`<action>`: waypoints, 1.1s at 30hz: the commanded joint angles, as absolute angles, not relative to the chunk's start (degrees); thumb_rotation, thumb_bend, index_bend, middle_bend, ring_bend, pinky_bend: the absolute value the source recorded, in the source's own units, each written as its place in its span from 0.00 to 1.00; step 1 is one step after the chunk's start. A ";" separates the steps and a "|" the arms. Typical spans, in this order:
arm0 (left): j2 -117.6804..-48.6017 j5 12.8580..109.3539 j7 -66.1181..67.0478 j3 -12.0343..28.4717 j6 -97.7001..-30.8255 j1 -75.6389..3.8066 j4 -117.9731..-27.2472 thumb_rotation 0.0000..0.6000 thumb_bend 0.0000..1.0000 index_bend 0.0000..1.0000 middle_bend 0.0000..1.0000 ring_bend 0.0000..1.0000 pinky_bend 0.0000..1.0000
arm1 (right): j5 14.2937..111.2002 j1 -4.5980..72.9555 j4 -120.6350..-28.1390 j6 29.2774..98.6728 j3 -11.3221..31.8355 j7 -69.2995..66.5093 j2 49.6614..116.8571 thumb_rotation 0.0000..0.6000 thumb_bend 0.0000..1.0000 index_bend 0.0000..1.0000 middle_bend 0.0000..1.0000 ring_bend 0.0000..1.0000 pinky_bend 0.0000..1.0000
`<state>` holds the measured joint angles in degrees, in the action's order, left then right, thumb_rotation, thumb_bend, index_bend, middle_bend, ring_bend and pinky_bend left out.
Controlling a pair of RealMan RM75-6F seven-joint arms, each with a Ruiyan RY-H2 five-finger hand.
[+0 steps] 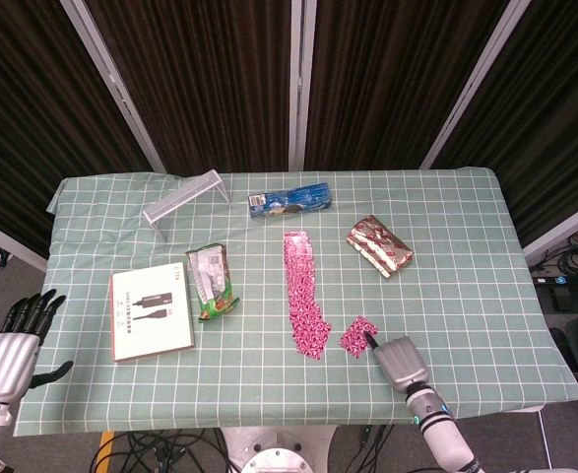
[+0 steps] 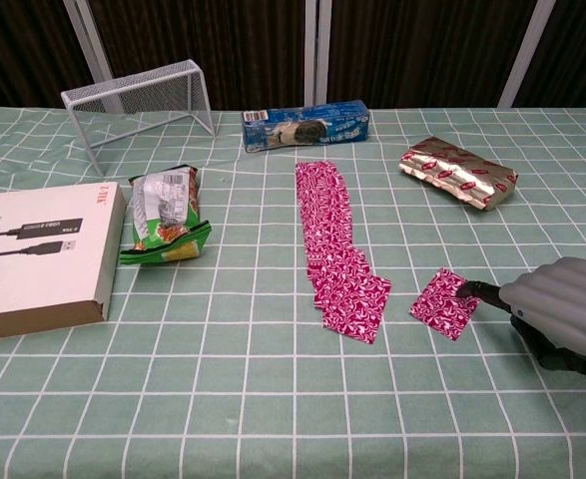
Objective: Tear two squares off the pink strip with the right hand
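One pink square (image 2: 444,303) is lying apart from the pink strip (image 2: 332,249) at frame centre. The right hand (image 2: 562,311), fingers curled, is pressing one dark fingertip on its edge. The left hand (image 1: 13,340) is hanging spread, holding nothing, lower left.

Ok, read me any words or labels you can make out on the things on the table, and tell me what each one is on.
White box: print too blurred to read.
Blue carton: lettering blurred, unreadable.
Green snack bag: label unreadable.
Red and gold packet: text too small.
Pink strip: pattern only, no words.
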<state>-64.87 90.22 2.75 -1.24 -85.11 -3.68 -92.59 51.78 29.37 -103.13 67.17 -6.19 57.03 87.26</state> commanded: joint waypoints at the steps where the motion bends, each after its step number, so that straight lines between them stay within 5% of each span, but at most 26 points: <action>1: -64.85 90.26 2.79 -1.23 -85.19 -3.67 -92.60 1.00 0.15 0.02 0.00 0.00 0.07 | 51.36 29.28 -103.06 67.25 -6.19 56.39 86.55 1.00 1.00 0.10 0.84 0.78 0.69; 33: -64.09 89.73 3.29 -1.04 -84.63 -4.09 -93.32 1.00 0.15 0.02 0.00 0.00 0.07 | 48.17 31.61 -103.46 66.13 -5.56 57.09 87.42 1.00 1.00 0.14 0.84 0.78 0.69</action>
